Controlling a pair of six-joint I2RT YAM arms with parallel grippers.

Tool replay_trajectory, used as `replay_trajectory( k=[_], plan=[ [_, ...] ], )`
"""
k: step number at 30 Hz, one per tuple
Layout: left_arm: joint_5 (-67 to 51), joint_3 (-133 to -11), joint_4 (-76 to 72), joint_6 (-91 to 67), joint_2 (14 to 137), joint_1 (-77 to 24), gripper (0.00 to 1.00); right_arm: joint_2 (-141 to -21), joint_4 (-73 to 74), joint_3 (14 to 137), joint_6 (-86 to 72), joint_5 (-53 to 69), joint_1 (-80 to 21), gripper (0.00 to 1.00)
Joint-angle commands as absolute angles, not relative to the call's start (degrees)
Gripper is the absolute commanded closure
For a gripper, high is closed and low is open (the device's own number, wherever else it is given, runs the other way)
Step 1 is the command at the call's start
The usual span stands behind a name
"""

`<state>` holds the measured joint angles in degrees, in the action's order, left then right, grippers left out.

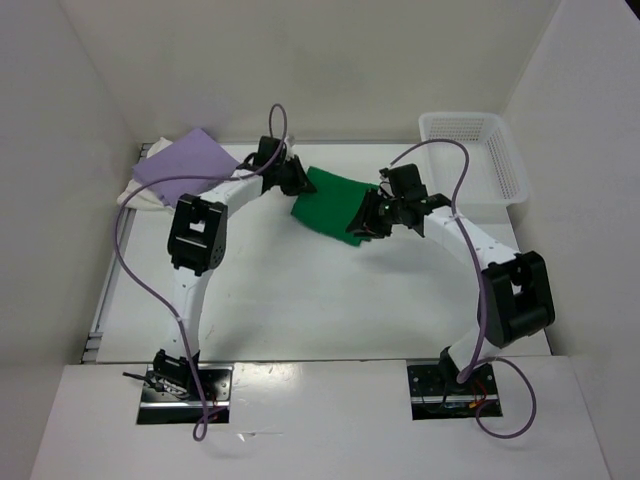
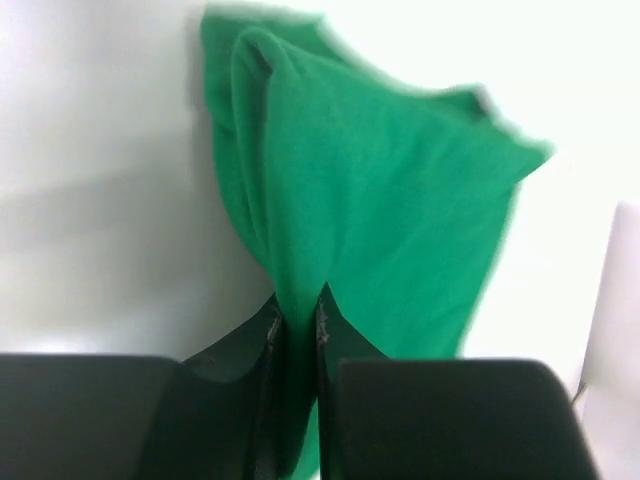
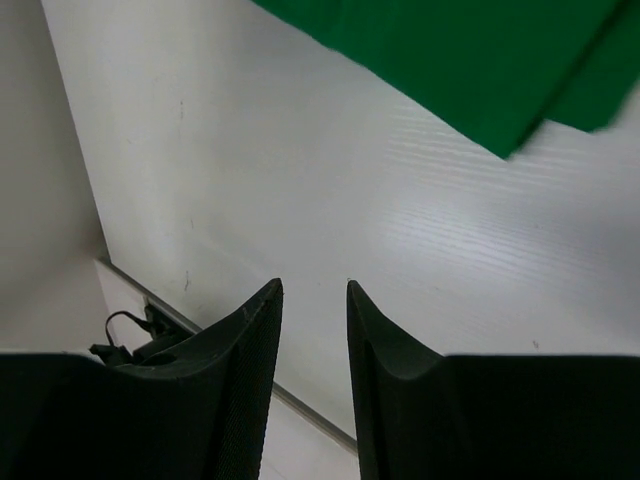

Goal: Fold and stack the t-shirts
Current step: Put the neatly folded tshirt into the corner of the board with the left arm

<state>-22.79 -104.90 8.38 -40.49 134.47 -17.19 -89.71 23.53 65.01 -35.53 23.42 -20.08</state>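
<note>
White surface (image 1: pixel 300 300) bears the green t-shirt (image 2: pixel 380 200), pinched by the left claw (image 2: pixel 297 302); the right claw (image 3: pixel 313 288) is spread, just short of it.

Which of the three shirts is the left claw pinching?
The green t-shirt, caught in the left claw; the lilac shirt and white shirt lie stacked aside.

There's the bright green plain cloth t-shirt (image 1: pixel 330 205) mid-bench, one solid shade all over. Far left sits the pale lilac plain cloth t-shirt (image 1: pixel 185 165), an even flat tint, with the white plain cloth t-shirt (image 1: pixel 130 192) showing beneath it. Far right is the white plastic lattice basket (image 1: pixel 508 165), an open grid pattern on its walls. The white flat bench (image 1: pixel 300 300) is faintly ribbed. Left claw (image 2: pixel 298 300) and right claw (image 3: pixel 312 290) are both matt black. The thin cables (image 1: pixel 128 265) are purple.
</note>
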Motion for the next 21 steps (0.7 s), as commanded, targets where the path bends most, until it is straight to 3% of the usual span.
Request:
replay_trajectory(
  k=[1, 4, 8, 11, 15, 16, 17, 21],
  plan=[
    [-20.8, -117.8, 12.6, -37.8, 134.1, -13.1, 0.86, -86.2, 22.3, 63.6, -35.7, 23.9, -17.8, 0.62],
    [-20.8, -126.5, 16.0, -37.8, 134.1, -9.2, 0.88, -85.7, 22.8, 63.1, -35.7, 24.4, -16.1, 0.62],
    [-20.1, -128.0, 16.5, -37.1, 129.5, -2.3, 0.88, -85.8, 23.4, 62.6, -35.1, 25.8, -15.4, 0.62],
    [-20.1, -122.5, 13.4, -38.0, 124.0, 4.9, 0.88, -87.6, 23.4, 63.1, -33.8, 27.6, -15.4, 0.62],
    [-16.3, -101.2, 5.5, -43.5, 115.9, 14.0, 0.85, -89.3, 22.9, 63.1, -32.7, 29.2, -15.4, 0.62],
    [-15.6, -96.1, 3.6, -45.2, 111.9, 15.8, 0.78, -89.9, 22.9, 63.1, -32.7, 30.4, -15.4, 0.62],
    [-15.6, -90.7, 0.9, -47.4, 109.6, 19.7, 0.50, -90.4, 22.9, 63.1, -32.7, 31.0, -15.4, 0.62],
    [-11.3, -67.6, -9.1, -58.5, 97.2, 27.5, 0.00, -91.0, 21.6, 61.8, -32.7, 32.3, -15.4, 0.57]
  ],
)
